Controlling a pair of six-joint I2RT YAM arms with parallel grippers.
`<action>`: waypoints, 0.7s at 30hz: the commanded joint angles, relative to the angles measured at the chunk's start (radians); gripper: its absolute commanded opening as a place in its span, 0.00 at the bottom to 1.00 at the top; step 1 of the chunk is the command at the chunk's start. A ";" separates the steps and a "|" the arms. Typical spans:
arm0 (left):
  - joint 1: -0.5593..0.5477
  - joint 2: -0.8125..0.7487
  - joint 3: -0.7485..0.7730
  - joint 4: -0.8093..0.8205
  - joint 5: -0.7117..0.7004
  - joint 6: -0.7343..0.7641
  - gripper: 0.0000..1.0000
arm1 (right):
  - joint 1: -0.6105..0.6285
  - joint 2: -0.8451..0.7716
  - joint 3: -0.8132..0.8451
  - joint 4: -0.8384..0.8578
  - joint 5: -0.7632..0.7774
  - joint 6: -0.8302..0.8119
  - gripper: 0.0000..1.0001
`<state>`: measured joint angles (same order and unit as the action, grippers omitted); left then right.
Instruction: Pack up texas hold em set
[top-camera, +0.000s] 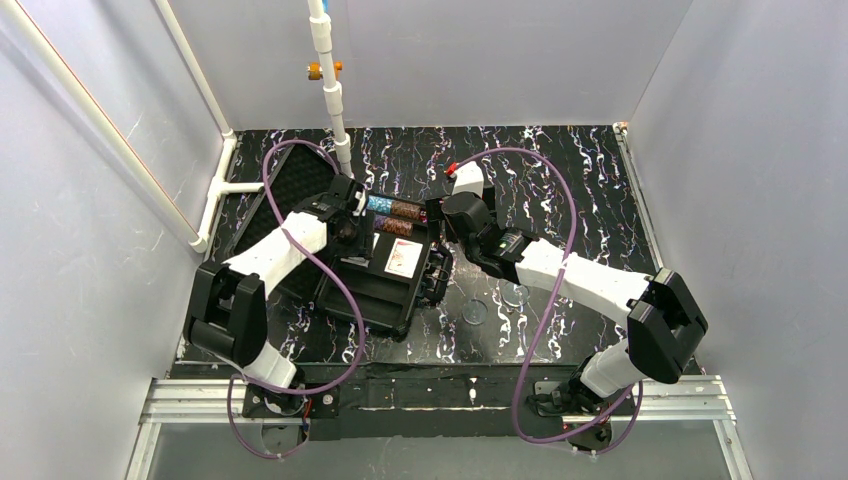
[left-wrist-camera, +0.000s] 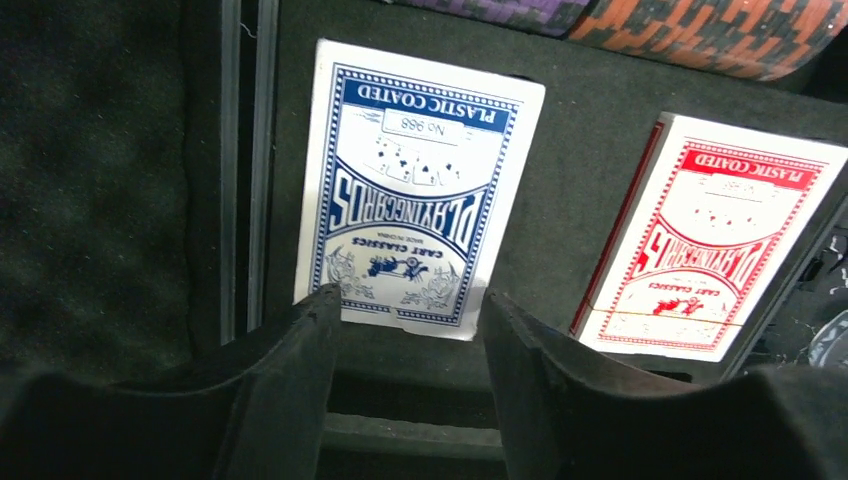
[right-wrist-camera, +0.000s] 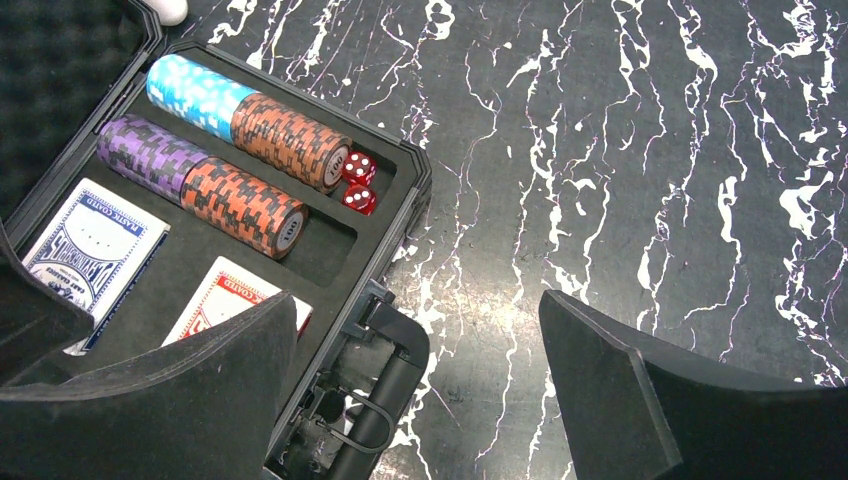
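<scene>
The black case (top-camera: 372, 300) lies open, its foam lid (top-camera: 290, 190) folded out to the left. In its tray lie teal (right-wrist-camera: 195, 92), purple (right-wrist-camera: 150, 155) and brown (right-wrist-camera: 245, 205) chip stacks, two red dice (right-wrist-camera: 358, 168), a blue deck (left-wrist-camera: 420, 185) and a red deck (left-wrist-camera: 715, 250). My left gripper (left-wrist-camera: 410, 310) is open and empty, low over the near end of the blue deck. My right gripper (right-wrist-camera: 420, 320) is open and empty above the case handle (right-wrist-camera: 390, 390) and the table beside it.
Two small round discs (top-camera: 475, 312) (top-camera: 515, 295) lie on the black marbled table right of the case. A white pipe (top-camera: 330, 90) stands behind the case. Grey walls enclose the table on three sides.
</scene>
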<state>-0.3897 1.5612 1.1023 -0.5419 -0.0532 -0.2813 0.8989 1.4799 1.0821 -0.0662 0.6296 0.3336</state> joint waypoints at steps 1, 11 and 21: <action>-0.025 -0.058 0.015 -0.101 -0.036 -0.001 0.57 | 0.006 -0.013 0.001 0.039 0.028 -0.009 0.98; -0.028 -0.303 0.069 -0.214 -0.193 0.089 0.98 | 0.006 0.011 0.054 -0.027 -0.003 0.013 0.98; -0.028 -0.570 -0.064 -0.203 -0.283 0.067 0.98 | 0.006 0.005 0.115 -0.157 -0.001 0.089 0.98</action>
<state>-0.4164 1.1042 1.1122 -0.7433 -0.2825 -0.2020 0.8989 1.4967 1.1469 -0.1600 0.6209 0.3634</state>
